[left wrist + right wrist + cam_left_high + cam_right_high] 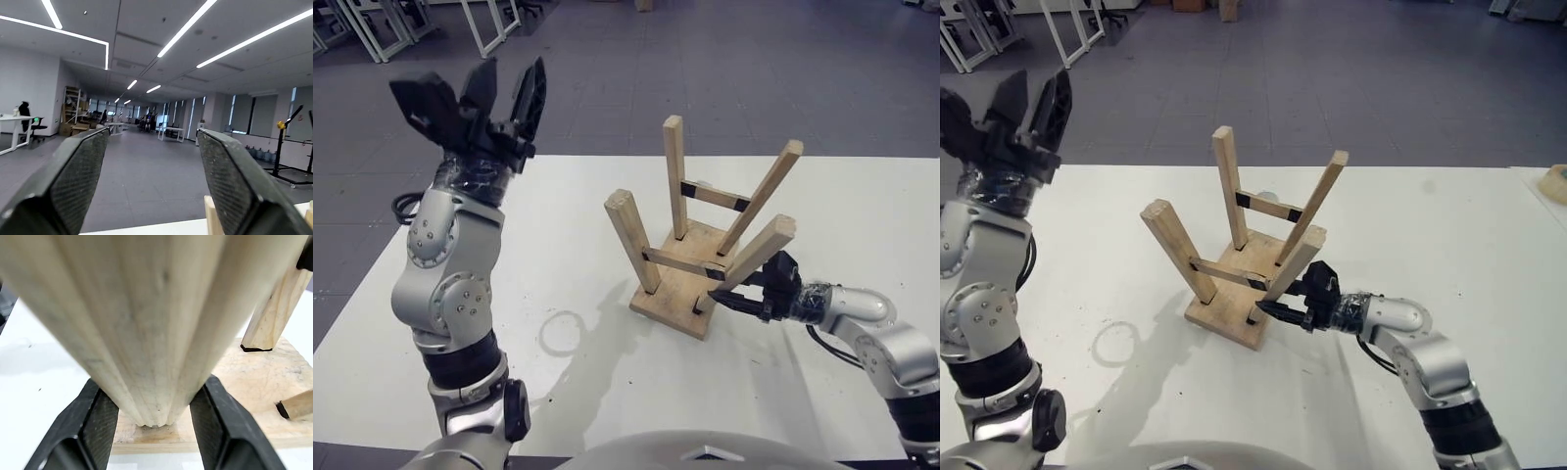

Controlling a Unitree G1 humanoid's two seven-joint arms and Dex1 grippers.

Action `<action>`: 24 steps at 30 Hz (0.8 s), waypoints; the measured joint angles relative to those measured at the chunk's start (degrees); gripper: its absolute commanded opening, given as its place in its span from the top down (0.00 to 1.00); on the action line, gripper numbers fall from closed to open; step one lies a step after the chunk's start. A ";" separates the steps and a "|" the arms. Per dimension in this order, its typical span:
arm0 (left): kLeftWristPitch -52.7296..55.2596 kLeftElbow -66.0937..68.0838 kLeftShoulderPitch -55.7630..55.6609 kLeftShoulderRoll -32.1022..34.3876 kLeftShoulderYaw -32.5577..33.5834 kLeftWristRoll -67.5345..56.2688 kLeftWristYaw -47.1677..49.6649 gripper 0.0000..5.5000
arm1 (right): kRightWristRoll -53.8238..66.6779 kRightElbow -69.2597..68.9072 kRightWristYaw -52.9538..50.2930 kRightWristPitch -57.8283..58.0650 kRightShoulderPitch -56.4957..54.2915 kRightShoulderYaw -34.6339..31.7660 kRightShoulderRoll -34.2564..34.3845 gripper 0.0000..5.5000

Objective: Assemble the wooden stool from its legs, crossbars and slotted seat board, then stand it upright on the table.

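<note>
The stool (705, 264) stands inverted at desk (568, 215) centre, seat board (671, 308) down, with four legs (675, 176) and crossbars (680, 262) fitted. Remaining: turn it upright. My right end effector (729, 297) clamps the near leg (754, 257) at the board's 4 o'clock. My left end effector (507, 88), at the stool's 10 o'clock, gapes empty. Joint seating cannot be made out.

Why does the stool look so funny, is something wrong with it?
The stool is upside down on the table, its legs in the air. They lean at different angles instead of standing straight, so it looks wobbly. The right gripper clamps the front leg low down.
</note>
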 measured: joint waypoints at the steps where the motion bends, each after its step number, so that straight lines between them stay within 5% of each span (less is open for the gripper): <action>1: 0.39 -0.14 -0.30 -0.05 -0.89 -0.60 -0.02 0.40 | -0.39 1.01 -0.04 -2.69 0.85 -0.17 0.93 0.63; 9: 9.72 -5.47 -3.61 4.68 -12.90 -1.12 -2.77 0.40 | -10.26 10.59 -3.78 -24.73 2.52 0.94 5.16 0.63; 14: 6.99 -3.64 -4.88 7.39 -23.46 9.01 -7.38 0.40 | -8.83 12.80 -3.86 -23.65 0.37 0.57 6.43 0.63; 24: -0.27 4.47 -7.03 4.38 -33.22 20.93 -14.00 0.40 | -5.42 15.87 -1.64 -19.92 -2.38 -0.50 6.71 0.63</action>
